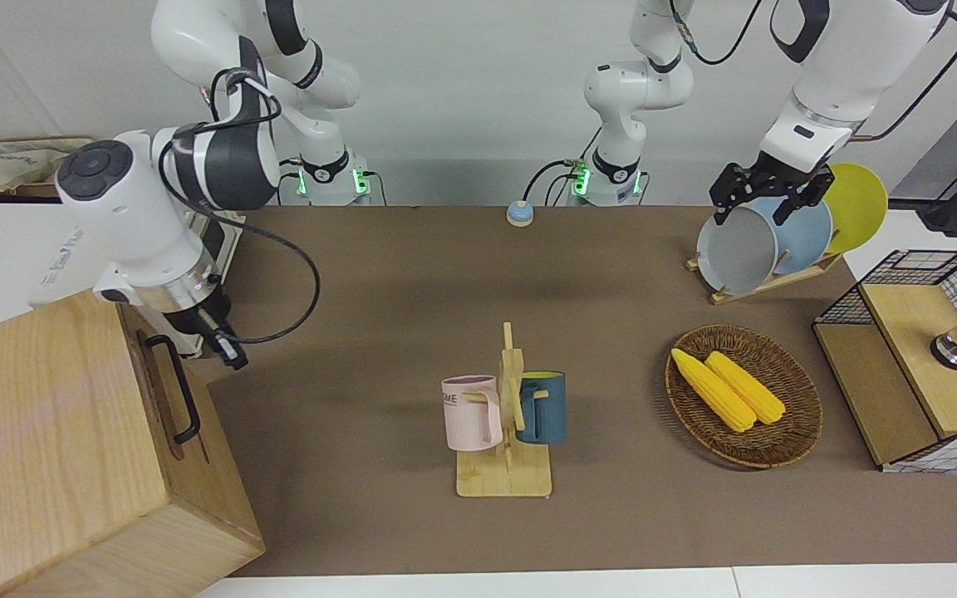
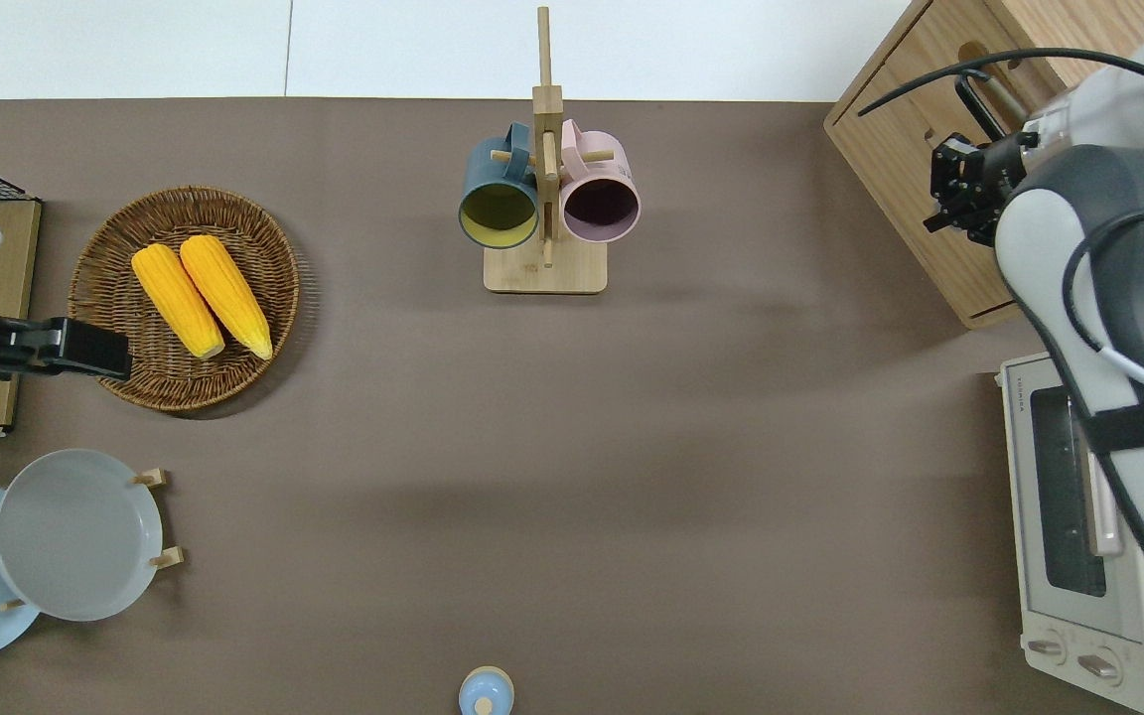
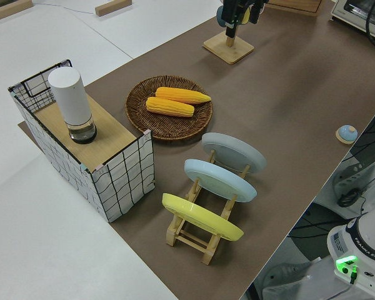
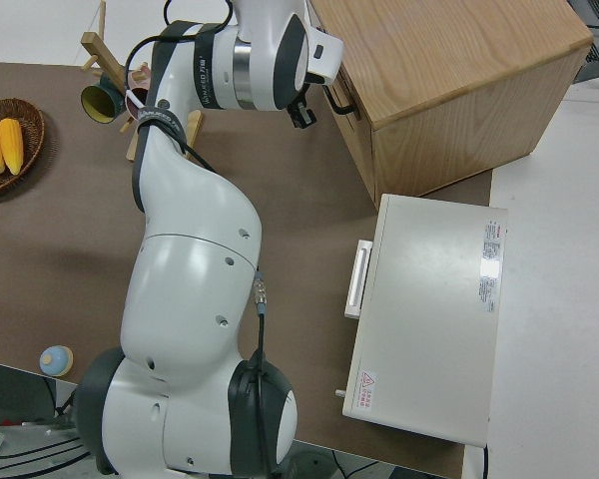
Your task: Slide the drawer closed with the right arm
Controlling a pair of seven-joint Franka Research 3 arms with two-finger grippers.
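The drawer (image 1: pixel 184 415) sits flush in the front of the large wooden box (image 1: pixel 46 448), with its black bar handle (image 1: pixel 173 386) standing off the panel. The overhead view shows the drawer front (image 2: pixel 915 184) and the handle (image 2: pixel 974 94) too. My right gripper (image 1: pixel 225 349) hangs just off the drawer front, at the end of the handle nearer to the robots, and touches neither. It also shows in the overhead view (image 2: pixel 954 189) and the right side view (image 4: pixel 301 110). My left arm is parked, its gripper (image 1: pixel 765 199) open.
A white toaster oven (image 2: pixel 1078 556) stands beside the box, nearer to the robots. A mug rack (image 1: pixel 505 432) with two mugs stands mid-table. A basket of corn (image 1: pixel 743 394), a plate rack (image 1: pixel 769 241) and a wire-mesh box (image 1: pixel 919 357) stand toward the left arm's end.
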